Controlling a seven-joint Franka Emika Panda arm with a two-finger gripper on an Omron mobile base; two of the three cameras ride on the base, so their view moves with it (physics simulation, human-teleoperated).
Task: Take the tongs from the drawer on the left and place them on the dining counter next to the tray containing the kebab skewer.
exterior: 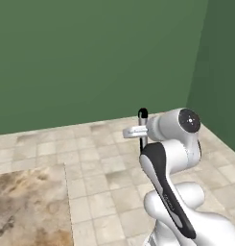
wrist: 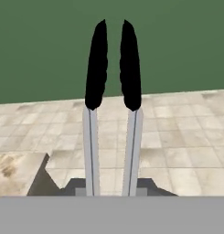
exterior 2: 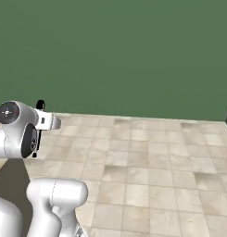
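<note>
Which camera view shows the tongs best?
The hand view: the tongs stand full length, both silver arms and black tips clear. The left base view shows one black tip above the arm; the right base view likewise.

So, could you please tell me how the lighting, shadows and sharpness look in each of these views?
Left base view: flat, even light, no glare; the dining counter looks smeared. Right base view: the counter's shaded side looks dark at lower left. Hand view: the tongs are crisp in the pincer, with the counter's dark, shaded side at its corner.
</note>
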